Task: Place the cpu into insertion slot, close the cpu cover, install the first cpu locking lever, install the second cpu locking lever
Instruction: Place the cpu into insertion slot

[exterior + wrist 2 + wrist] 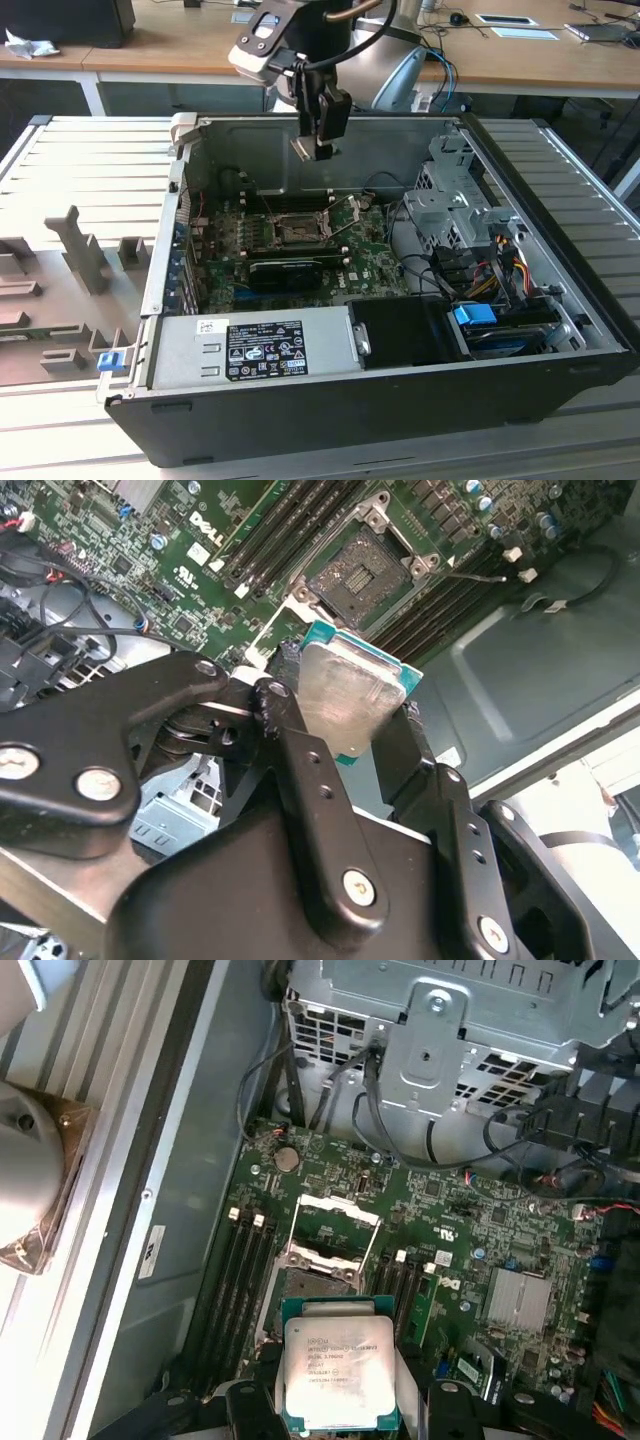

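My gripper [318,150] hangs inside the open computer case, above the motherboard, shut on the cpu [303,147]. In both wrist views the cpu [350,695] [338,1370] is a square chip with a dull silver top and green edge, held by its sides between black fingers [290,720]. The insertion slot [298,232] [362,572] [318,1285] lies bare and dark on the green board, below and ahead of the chip. The cpu cover [340,1205] [347,212] is a thin silver frame swung up open beside the slot.
Memory slots [240,1280] flank the socket. A silver drive cage [455,200] with cables stands at the exterior view's right. A power supply [265,347] sits at the front. The case's back wall [390,150] is close behind the gripper. Grey fixtures [80,250] lie outside, left.
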`<move>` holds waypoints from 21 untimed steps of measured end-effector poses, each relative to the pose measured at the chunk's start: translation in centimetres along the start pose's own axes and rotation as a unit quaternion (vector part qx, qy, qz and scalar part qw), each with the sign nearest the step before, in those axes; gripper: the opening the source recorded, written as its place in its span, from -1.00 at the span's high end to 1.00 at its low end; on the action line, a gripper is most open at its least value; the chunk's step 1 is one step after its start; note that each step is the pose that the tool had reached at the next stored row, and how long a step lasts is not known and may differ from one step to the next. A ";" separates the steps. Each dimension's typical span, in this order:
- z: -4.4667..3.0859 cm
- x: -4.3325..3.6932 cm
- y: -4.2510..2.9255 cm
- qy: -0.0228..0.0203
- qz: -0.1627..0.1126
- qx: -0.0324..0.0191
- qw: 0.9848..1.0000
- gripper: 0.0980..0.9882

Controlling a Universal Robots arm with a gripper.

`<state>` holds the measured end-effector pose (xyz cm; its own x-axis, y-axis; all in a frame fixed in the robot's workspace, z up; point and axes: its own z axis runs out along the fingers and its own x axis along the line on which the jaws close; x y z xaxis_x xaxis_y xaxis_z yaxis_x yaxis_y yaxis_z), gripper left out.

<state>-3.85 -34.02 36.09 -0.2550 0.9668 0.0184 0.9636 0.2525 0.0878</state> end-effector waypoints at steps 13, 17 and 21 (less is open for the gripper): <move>0.34 0.00 -0.03 -0.006 0.067 -0.001 0.998 0.02; 0.41 0.00 -0.04 -0.008 0.088 -0.002 0.996 0.02; 0.48 0.00 -0.04 -0.010 0.110 -0.002 0.994 0.02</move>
<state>-3.85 -34.01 35.61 -0.0372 0.9991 0.0186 0.9955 0.0354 0.0879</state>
